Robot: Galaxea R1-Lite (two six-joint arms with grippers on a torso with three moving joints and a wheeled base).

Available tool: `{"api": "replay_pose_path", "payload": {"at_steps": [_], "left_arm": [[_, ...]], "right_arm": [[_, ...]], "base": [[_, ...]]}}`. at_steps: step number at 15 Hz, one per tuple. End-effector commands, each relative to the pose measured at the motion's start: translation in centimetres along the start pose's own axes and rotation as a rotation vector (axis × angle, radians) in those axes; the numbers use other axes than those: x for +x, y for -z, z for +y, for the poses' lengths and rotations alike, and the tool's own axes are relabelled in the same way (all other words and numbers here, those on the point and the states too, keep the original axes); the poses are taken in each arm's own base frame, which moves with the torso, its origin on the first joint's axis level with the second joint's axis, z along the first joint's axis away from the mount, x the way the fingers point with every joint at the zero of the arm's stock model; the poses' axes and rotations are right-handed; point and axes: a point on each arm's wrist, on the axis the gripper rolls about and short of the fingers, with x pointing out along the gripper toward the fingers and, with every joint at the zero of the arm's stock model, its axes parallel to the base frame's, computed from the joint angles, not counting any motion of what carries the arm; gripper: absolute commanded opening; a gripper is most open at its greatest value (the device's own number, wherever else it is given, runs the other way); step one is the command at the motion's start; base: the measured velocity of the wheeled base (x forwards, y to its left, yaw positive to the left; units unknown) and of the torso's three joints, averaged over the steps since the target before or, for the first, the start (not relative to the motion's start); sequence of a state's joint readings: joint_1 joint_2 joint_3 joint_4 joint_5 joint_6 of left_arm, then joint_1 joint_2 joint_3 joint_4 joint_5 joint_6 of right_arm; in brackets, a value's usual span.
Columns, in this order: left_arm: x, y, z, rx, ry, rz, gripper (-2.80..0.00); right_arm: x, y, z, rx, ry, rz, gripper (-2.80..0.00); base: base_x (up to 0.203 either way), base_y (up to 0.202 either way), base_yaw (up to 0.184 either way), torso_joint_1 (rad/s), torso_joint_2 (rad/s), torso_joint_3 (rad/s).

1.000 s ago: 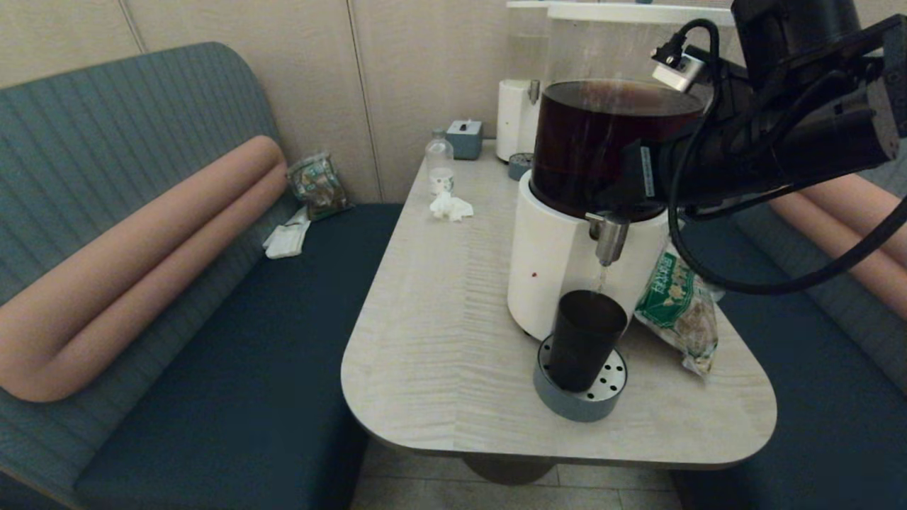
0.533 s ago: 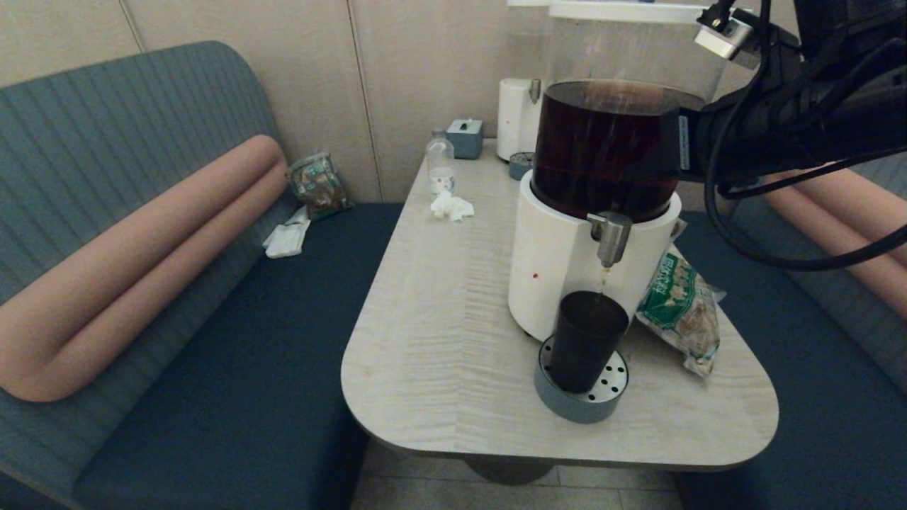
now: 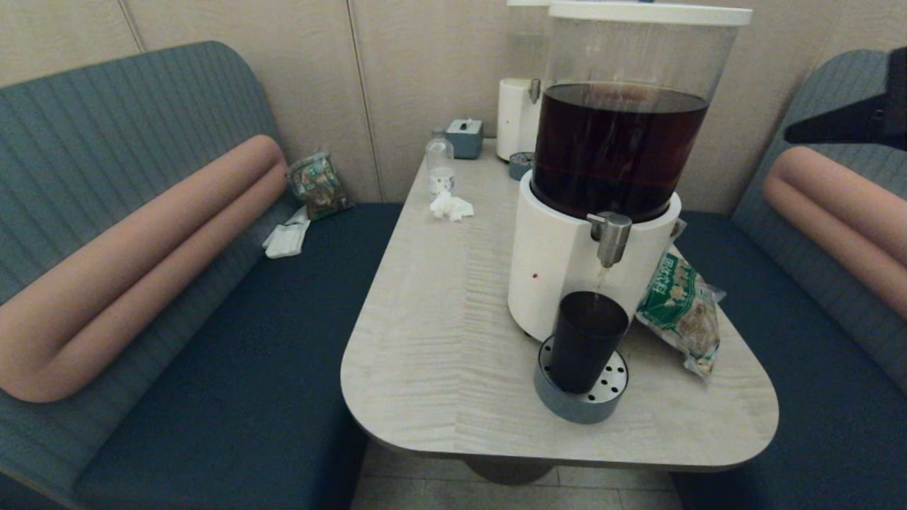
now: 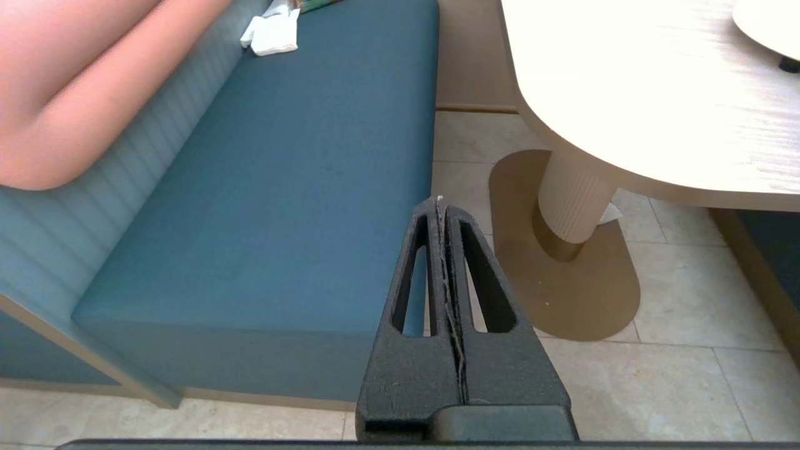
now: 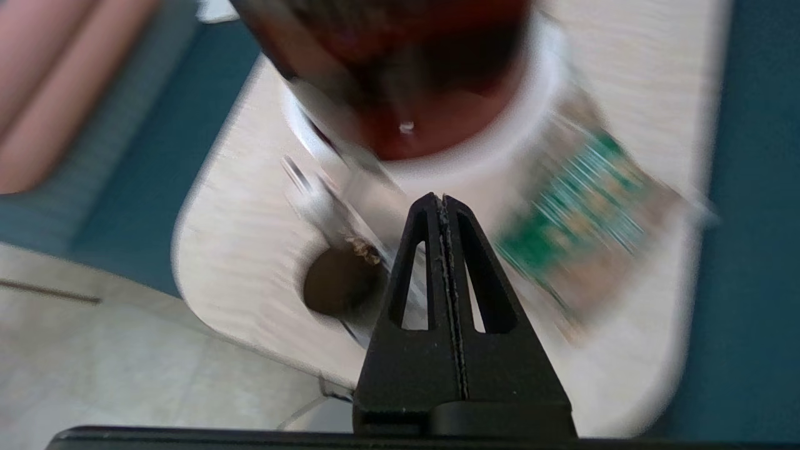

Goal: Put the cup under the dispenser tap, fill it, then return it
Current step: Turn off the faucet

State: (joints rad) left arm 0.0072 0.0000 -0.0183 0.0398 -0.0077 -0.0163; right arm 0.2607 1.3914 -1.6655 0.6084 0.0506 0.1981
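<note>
The black cup [image 3: 587, 341] stands on the grey round drip tray [image 3: 582, 397], right under the silver dispenser tap [image 3: 610, 238]. A thin stream runs from the spout into the cup. From above, the cup [image 5: 337, 281] holds dark drink with some foam. My right gripper [image 5: 442, 199] is shut and empty, high above the table's right side. Only a dark piece of the right arm [image 3: 850, 124] shows at the head view's right edge. My left gripper [image 4: 440, 201] is shut and empty, low beside the blue bench, away from the table.
The big white-based dispenser [image 3: 560, 269] with dark drink stands on the table [image 3: 439, 340]. A green snack bag [image 3: 679, 306] lies right of it. A clear bottle [image 3: 440, 164], crumpled tissue [image 3: 451, 207], a smaller dispenser [image 3: 516, 120] and a grey box [image 3: 465, 137] sit at the back.
My right arm has pulled away from the dispenser's tank, up and to the right, almost out of the head view. The cup has stayed under the tap.
</note>
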Motion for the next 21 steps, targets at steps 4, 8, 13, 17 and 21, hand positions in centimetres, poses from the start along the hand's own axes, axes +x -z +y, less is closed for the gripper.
{"api": "replay_pose_path", "payload": {"at_steps": [4,8,13,17,21], "left_arm": [[0.0,0.0,0.0,-0.001,-0.001,0.002,-2.8],[0.0,0.0,0.0,-0.001,0.0,0.002,-2.8],[0.0,0.0,0.0,-0.001,-0.001,0.0,-2.8],[0.0,0.0,0.0,-0.001,0.0,0.002,-2.8],[0.0,0.0,0.0,-0.001,0.0,0.002,-2.8]], "right_arm": [[-11.1,8.4,-2.3,0.018,0.118,-0.116,-2.8],[-16.0,14.6,-1.6,-0.062,0.088,-0.229,-2.8],[-20.4,22.2,-1.0,-0.206,0.071,-0.359,-2.8],[-20.1,26.3,-1.6,-0.284,0.125,-0.363,-2.8],[-15.6,28.9,-3.6,-0.394,0.245,-0.548,-2.8]], "base": [[0.0,0.0,0.0,0.0,0.0,0.0],[0.0,0.0,0.0,0.0,0.0,0.0],[0.0,0.0,0.0,0.0,0.0,0.0],[0.0,0.0,0.0,0.0,0.0,0.0],[0.0,0.0,0.0,0.0,0.0,0.0]]}}
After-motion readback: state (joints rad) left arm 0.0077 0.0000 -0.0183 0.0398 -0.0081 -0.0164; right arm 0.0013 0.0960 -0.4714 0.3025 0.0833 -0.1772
